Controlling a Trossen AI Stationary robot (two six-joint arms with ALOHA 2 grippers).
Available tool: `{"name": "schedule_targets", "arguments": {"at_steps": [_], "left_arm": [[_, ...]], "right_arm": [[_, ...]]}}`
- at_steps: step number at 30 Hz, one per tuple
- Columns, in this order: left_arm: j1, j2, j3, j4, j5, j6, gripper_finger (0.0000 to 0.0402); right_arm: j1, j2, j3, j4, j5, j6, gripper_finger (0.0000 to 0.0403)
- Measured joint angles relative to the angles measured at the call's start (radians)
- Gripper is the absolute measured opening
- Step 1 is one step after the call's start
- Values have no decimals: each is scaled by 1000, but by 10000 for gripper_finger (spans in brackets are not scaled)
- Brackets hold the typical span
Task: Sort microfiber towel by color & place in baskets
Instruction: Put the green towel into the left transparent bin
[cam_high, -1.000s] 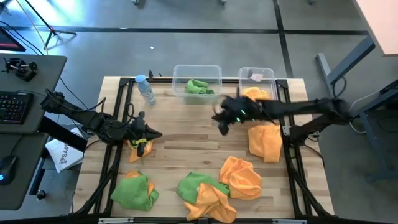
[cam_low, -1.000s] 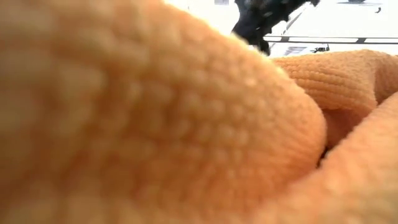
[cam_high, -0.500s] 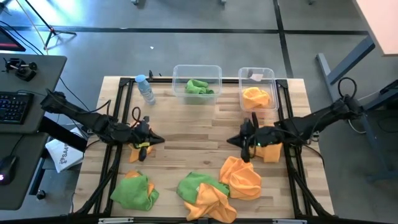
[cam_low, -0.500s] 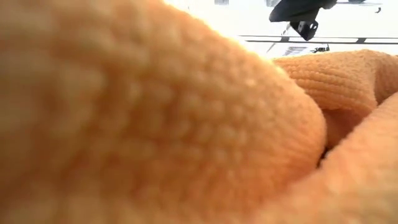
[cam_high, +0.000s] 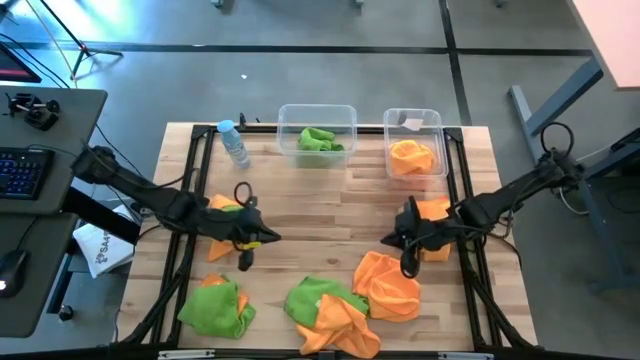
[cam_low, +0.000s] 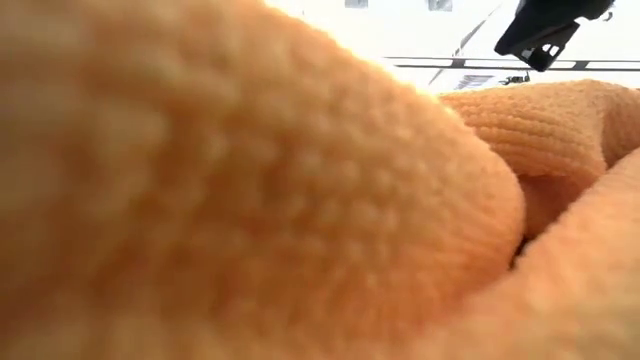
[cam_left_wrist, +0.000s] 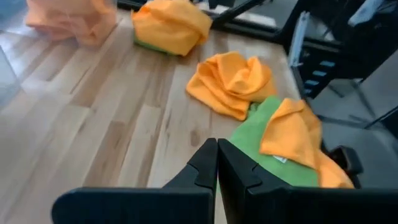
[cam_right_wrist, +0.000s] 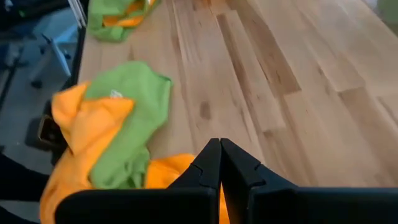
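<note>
Two clear baskets stand at the far edge. The wider one (cam_high: 317, 112) holds a green towel (cam_high: 320, 139), the narrower one (cam_high: 413, 114) an orange towel (cam_high: 411, 156). Loose towels lie toward the near edge: an orange one (cam_high: 388, 287) (cam_right_wrist: 168, 171), a green-and-orange heap (cam_high: 325, 308) (cam_left_wrist: 283, 140), and a green-and-orange bundle (cam_high: 215, 305) at the near left. My left gripper (cam_high: 262, 242) (cam_left_wrist: 217, 149) is shut and holds nothing, above bare wood at mid-left. My right gripper (cam_high: 406, 266) (cam_right_wrist: 220, 149) is shut and holds nothing, above the orange towel's far edge.
One orange towel (cam_high: 222, 204) lies under my left arm and another (cam_high: 434, 212) under my right arm. A small water bottle (cam_high: 235, 147) lies at the far left. In the low view an orange towel (cam_low: 250, 200) fills the picture, with a dark gripper (cam_low: 545, 30) above it.
My right gripper has swung from beside the narrower basket toward the table's near edge and now hangs over the loose orange towel. My left gripper has moved a little toward the table's right and near edge. No towel has moved.
</note>
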Motion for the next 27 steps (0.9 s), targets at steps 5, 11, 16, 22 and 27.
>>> {"name": "schedule_targets", "arguments": {"at_steps": [5,11,16,22,27], "left_arm": [[14,131,132,-61,-30,-32,0],[45,254,269,-172,-33,-84,0],[64,316,331,-201,-36,-111,0],[69,341,366,-300,-7,-261,0],[66,344,380,-464,20,-571,0]], "right_arm": [[0,-87,0,-83,3,-81,0],[11,-214,0,-208,3,-123,0],[23,-269,0,-223,55,-179,0],[23,-259,0,-223,59,-243,0],[23,-252,0,-223,65,-272,0]]}}
